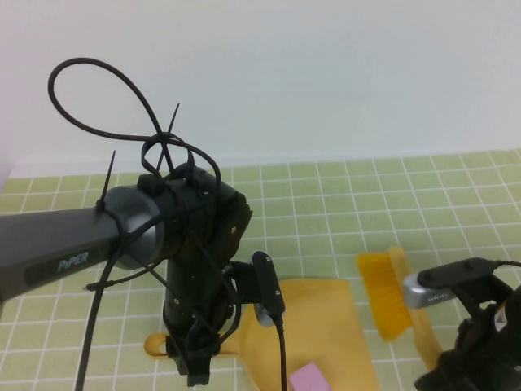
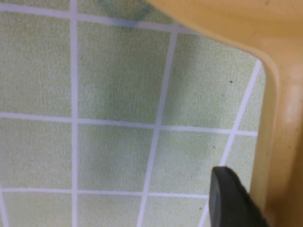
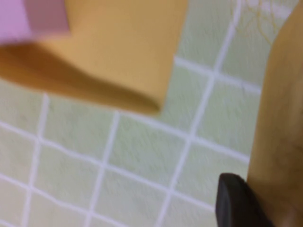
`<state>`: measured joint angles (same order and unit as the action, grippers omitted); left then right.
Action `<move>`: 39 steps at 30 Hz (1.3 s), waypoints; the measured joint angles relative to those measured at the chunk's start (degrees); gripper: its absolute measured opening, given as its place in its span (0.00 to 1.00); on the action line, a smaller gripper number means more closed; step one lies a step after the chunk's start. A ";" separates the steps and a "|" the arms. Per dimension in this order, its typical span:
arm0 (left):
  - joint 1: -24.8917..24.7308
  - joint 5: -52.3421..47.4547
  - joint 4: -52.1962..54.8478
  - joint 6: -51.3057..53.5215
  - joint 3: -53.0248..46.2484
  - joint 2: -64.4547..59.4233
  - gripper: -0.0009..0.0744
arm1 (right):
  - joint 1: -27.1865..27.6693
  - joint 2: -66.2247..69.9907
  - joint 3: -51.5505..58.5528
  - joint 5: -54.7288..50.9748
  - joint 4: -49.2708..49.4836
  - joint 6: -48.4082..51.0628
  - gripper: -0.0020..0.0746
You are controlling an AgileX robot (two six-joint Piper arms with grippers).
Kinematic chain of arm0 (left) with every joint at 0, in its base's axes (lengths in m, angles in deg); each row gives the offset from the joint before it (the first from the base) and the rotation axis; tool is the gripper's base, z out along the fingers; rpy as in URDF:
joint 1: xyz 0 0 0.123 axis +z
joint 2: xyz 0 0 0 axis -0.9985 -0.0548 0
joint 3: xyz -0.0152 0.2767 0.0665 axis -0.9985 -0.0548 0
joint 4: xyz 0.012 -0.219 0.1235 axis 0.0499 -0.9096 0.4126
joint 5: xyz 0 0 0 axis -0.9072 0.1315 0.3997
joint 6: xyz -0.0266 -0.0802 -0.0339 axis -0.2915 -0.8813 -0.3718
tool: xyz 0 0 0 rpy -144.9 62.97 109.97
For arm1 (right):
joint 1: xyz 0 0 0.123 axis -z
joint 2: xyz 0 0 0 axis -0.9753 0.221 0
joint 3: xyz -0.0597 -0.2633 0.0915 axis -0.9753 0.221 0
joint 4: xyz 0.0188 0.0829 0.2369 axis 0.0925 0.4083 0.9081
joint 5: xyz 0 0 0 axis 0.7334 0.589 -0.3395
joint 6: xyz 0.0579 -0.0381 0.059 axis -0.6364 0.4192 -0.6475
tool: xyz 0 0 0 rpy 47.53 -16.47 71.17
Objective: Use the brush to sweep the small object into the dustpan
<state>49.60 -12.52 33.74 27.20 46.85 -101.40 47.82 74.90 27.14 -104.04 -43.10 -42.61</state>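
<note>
The mustard-yellow dustpan (image 1: 321, 322) lies flat on the green tiled table, its handle end (image 1: 155, 345) pointing left. The small pink cube (image 1: 308, 379) rests on the scoop near the front edge. My left gripper (image 1: 193, 368) reaches down onto the dustpan handle (image 2: 284, 142), and its one visible finger (image 2: 232, 201) lies against the handle's side. To the right of the scoop is the brush (image 1: 385, 293), on its side, orange bristles pointing left. My right gripper (image 1: 456, 368) is shut on the brush's tan handle (image 3: 279, 123), one finger (image 3: 235, 203) pressed to it. The cube (image 3: 28, 16) and scoop (image 3: 118, 47) also show in the right wrist view.
The left arm, with looped black cables (image 1: 122, 90), fills the left and middle of the high view. A pale wall (image 1: 326, 73) rises behind the far table edge. Bare tiles (image 1: 423, 195) lie beyond the dustpan and brush.
</note>
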 joint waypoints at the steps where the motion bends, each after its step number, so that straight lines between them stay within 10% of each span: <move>1: 0.00 0.35 0.00 0.00 0.00 0.00 0.17 | 0.00 0.00 0.00 1.25 0.67 0.00 0.26; 8: 0.00 1.40 0.29 -4.47 0.00 0.11 0.62 | 2.86 0.00 0.00 5.46 2.65 -0.99 0.26; 26: 0.00 0.94 1.05 -4.74 0.04 9.03 0.62 | 12.03 12.21 0.00 2.09 21.66 20.82 0.26; 30: 0.00 0.65 1.05 -5.36 0.04 12.24 0.47 | 12.04 12.96 0.00 2.08 20.89 20.82 0.26; 35: 0.00 0.52 1.44 -5.36 0.04 16.89 0.01 | 12.04 12.96 0.00 1.10 18.71 20.82 0.32; 39: 0.00 0.44 1.20 -7.01 0.04 20.22 0.01 | 12.04 12.96 0.00 0.86 17.25 20.82 0.39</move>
<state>49.60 -12.08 34.93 20.20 46.89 -81.17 59.86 87.85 27.14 -103.18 -25.85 -21.79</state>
